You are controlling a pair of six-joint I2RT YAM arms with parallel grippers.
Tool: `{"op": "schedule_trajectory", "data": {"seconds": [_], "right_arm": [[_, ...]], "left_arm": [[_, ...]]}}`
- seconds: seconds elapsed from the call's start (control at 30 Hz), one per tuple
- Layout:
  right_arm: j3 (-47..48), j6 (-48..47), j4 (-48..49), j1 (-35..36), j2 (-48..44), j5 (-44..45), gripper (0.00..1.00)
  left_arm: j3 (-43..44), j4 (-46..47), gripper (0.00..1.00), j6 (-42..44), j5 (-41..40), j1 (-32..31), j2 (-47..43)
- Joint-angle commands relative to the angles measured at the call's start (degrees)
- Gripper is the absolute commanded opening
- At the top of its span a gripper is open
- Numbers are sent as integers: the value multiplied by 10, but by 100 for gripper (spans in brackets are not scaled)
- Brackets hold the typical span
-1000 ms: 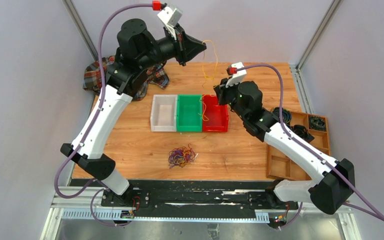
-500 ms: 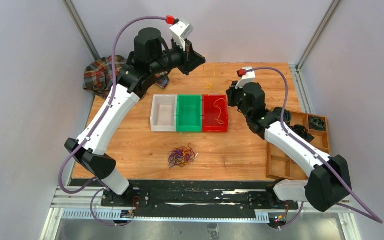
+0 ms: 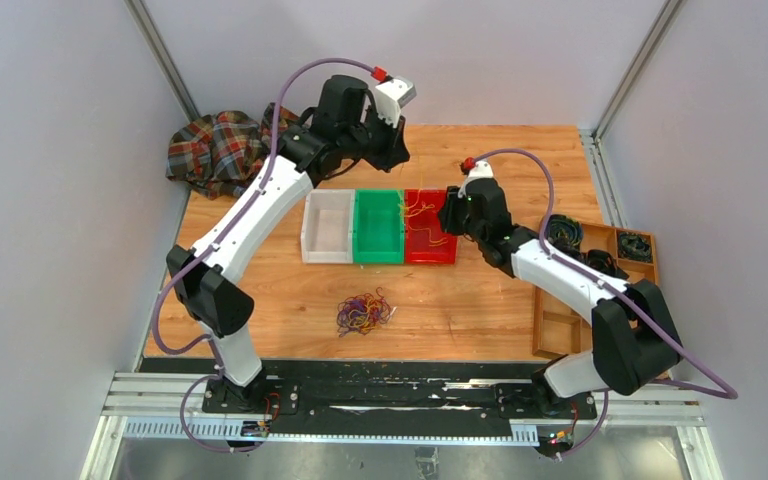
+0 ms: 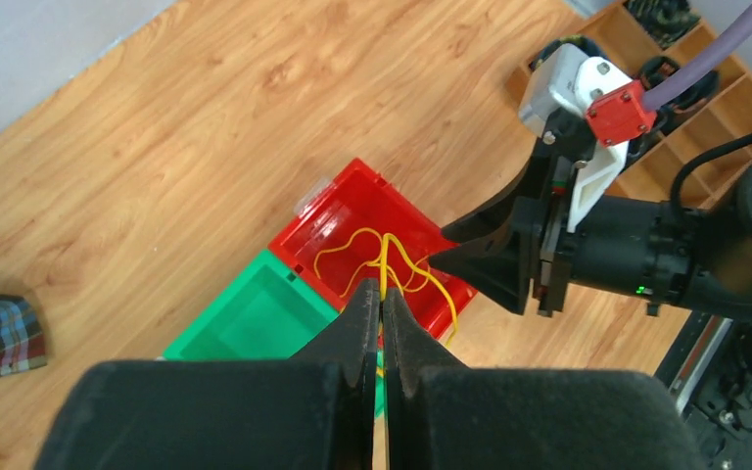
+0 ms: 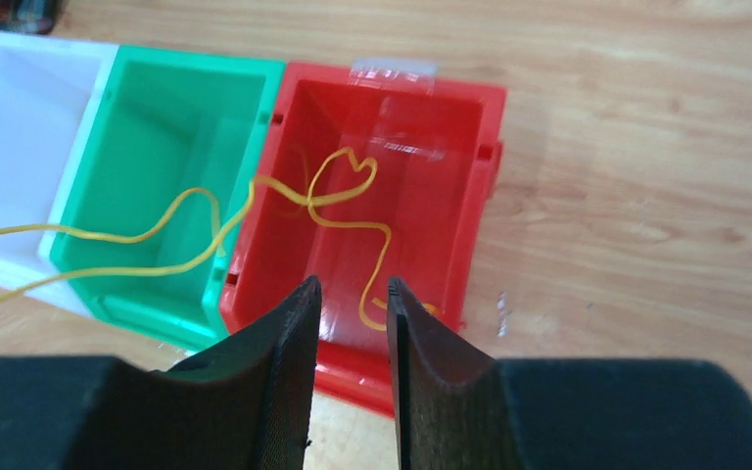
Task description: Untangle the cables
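Left gripper (image 4: 382,294) is pinched shut on the yellow cable (image 4: 384,257) right over the red bin (image 5: 488,137). Right gripper (image 5: 351,289) is slightly open and looks empty. I'd lower slowly so it all coils inside.

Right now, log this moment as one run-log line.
left gripper: shut on yellow cable | right gripper: open over red bin | yellow cable: hangs into red bin | cable tangle: on table

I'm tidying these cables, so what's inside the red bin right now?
One yellow cable loops inside the red bin, trailing out over the green bin. The bin's right edge is partly hidden behind the right gripper.
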Motion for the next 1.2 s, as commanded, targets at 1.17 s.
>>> {"op": "schedule_trajectory", "data": {"seconds": [1.17], "right_arm": [[-135, 157, -180, -58, -209, 8, 46]], "left_arm": [[35, 74, 0, 28, -45, -54, 152]]}}
